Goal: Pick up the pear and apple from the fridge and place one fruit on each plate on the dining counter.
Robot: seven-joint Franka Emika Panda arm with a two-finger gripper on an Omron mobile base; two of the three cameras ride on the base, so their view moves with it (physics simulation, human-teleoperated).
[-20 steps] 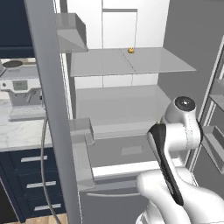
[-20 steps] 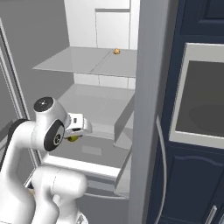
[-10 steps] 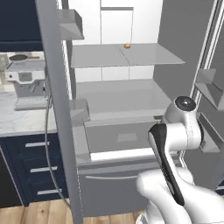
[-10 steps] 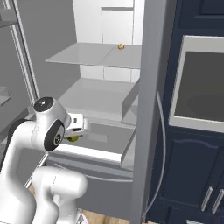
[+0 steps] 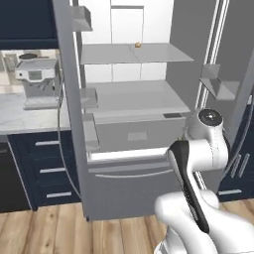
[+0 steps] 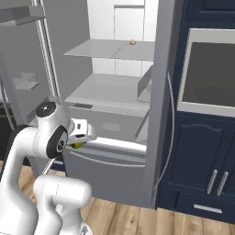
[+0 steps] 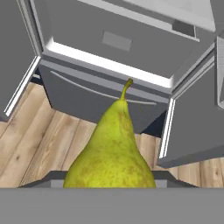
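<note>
One fruit in hand: you have the pear [image 7: 110,153] clamped in the end effector [image 6: 78,143], jaws closed tight on its wide lower body, stem pointing away from the hand.
Pear position: you are holding it in front of the fridge [image 5: 134,144], outside the compartment, level with the lower drawer front; in your right base view a bit of yellow-green shows just under the hand.
Fridge: both doors stand open in front of you; you can see the white interior, grey shelves and the lower drawer [image 7: 100,98] shut, with wood floor [image 7: 48,140] beneath.
Small lump: you see a tiny tan-orange object [image 5: 138,44] far back on the upper shelf [image 5: 134,52].
Apple: you cannot pick it out on the shelves.
Left surroundings: you have a coffee machine [image 5: 37,82] on the marble table [image 5: 20,116] beside the fridge.
Right surroundings: you have a built-in oven [image 6: 206,73] in the navy cabinets.
</note>
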